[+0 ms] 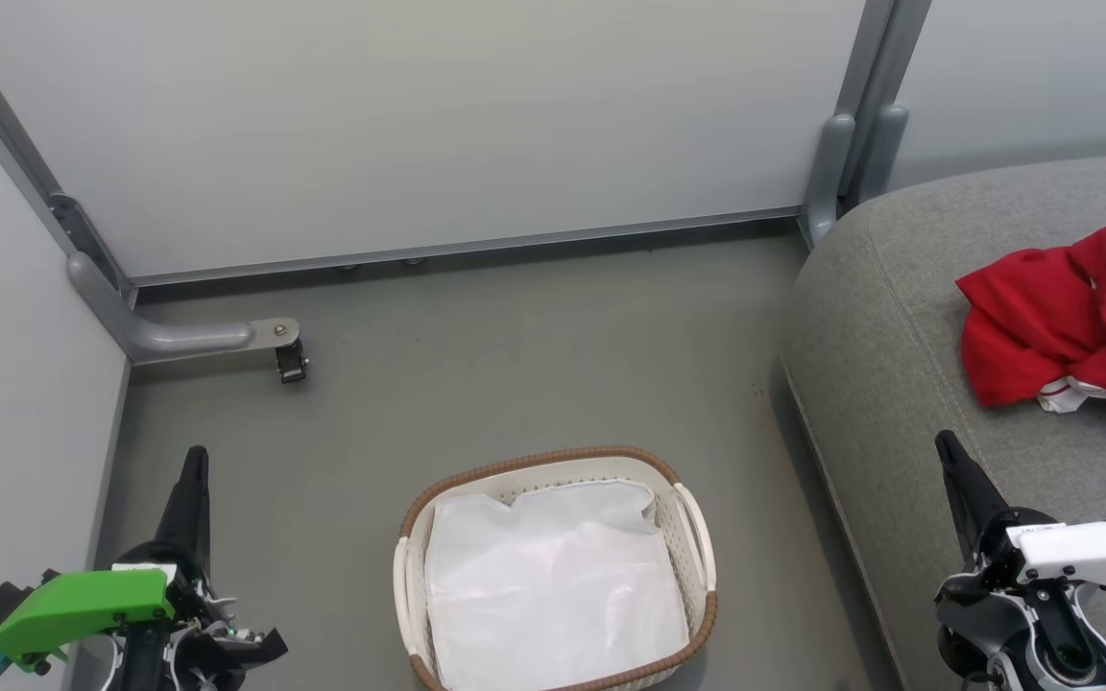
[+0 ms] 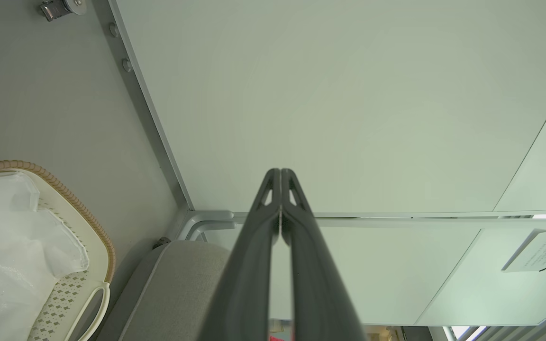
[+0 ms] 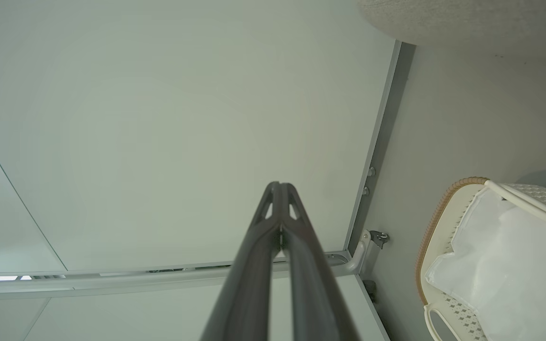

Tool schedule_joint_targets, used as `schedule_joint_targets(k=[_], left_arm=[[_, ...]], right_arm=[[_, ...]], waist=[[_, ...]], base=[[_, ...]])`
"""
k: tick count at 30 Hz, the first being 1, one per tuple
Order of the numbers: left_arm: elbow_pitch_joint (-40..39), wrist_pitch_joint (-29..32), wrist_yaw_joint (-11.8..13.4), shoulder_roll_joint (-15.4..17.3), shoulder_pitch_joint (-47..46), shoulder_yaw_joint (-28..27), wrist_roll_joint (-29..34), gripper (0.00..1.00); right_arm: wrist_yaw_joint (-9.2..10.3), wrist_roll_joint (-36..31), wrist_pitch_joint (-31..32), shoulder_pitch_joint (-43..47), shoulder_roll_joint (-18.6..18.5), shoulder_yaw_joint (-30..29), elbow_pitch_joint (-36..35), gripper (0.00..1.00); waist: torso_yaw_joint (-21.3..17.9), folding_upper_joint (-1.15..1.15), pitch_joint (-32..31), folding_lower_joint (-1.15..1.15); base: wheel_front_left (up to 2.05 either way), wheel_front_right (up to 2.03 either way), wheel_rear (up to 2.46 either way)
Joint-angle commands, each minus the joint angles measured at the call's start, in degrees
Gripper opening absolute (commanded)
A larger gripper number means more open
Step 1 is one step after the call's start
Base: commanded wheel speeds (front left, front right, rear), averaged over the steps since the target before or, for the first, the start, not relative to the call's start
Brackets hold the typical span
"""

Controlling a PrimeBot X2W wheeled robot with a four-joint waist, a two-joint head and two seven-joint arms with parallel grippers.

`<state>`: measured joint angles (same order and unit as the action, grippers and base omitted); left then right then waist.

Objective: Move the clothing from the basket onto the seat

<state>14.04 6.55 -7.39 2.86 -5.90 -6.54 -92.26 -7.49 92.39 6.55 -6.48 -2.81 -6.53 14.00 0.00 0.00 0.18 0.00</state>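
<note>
Clothing [image 1: 1071, 317] lies crumpled on the seat [image 1: 889, 317], right of the basket [image 1: 534, 459] and farther back. The red heap is too bunched to show a clear long axis, and its white-trimmed edge is on the near side. A white liner [image 1: 553, 576] lies in the basket. The left hand [image 1: 194, 461], closed and empty, stands left of the basket. The right hand [image 1: 944, 441], also closed and empty, stands right of it.

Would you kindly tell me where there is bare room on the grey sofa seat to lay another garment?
The large grey fabric sofa seat is bare from its rounded left edge up to the crumpled bright red clothing, and nearer, beside the right tool. The far right, under the clothing, is crowded.
</note>
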Motion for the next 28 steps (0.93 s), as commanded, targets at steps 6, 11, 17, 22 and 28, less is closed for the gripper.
schedule_joint_targets(k=[6, 11, 17, 22, 28], left_arm=[[-0.1, 0.2, -0.2, 0.0, -0.6, -0.1, -0.3, 0.0], [-0.1, 0.2, -0.2, 0.0, -0.6, -0.1, -0.3, 0.0], [-0.1, 0.2, -0.2, 0.0, -0.6, -0.1, -0.3, 0.0], [-0.1, 0.2, -0.2, 0.0, -0.6, -0.1, -0.3, 0.0], [-0.1, 0.2, -0.2, 0.0, -0.6, -0.1, -0.3, 0.0]], right_arm=[[0.0, 0.0, 0.2, 0.6, -0.2, -0.2, -0.1, 0.0], [0.0, 0.0, 0.2, 0.6, -0.2, -0.2, -0.1, 0.0], [0.0, 0.0, 0.2, 0.6, -0.2, -0.2, -0.1, 0.0], [0.0, 0.0, 0.1, 0.6, -0.2, -0.2, -0.1, 0.0], [0.0, 0.0, 0.2, 0.6, -0.2, -0.2, -0.1, 0.0]], waist=[[0.0, 0.0, 0.0, 0.0], [0.0, 0.0, 0.0, 0.0], [0.0, 0.0, 0.0, 0.0], [0.0, 0.0, 0.0, 0.0], [0.0, 0.0, 0.0, 0.0]], base=[[0.0, 0.0, 0.0], [0.0, 0.0, 0.0], [0.0, 0.0, 0.0], [0.0, 0.0, 0.0], [0.0, 0.0, 0.0]])
